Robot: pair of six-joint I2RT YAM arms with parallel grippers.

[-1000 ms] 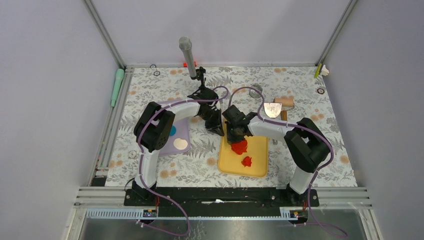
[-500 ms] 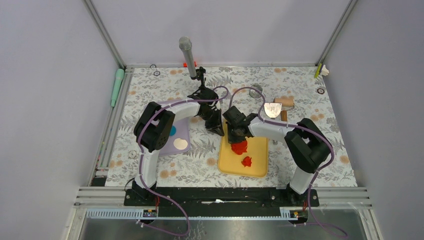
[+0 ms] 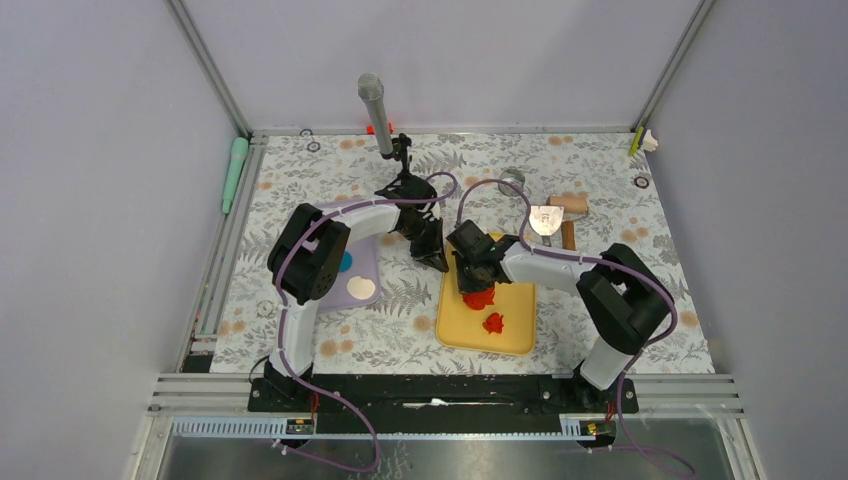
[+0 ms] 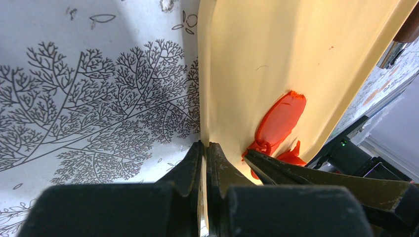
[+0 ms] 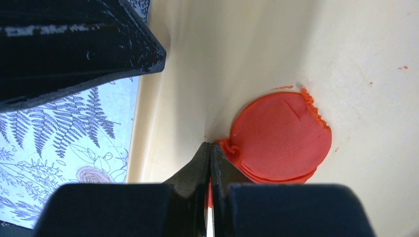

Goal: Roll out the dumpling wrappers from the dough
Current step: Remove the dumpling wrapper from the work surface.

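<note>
With the yellow cutting board (image 3: 512,335) set on the floral worktop (image 3: 400,325), its left edge is clamped between the left fingers (image 4: 190,163), which are closed tight on it. The right fingers (image 5: 197,165) are pressed together at the rim of the red dumpling wrapper (image 5: 281,138). The wrapper is seated on the board's far half, near its left edge. A smaller ragged red lump (image 3: 493,322) is seen nearer the bases, apart from the wrapper.
</note>
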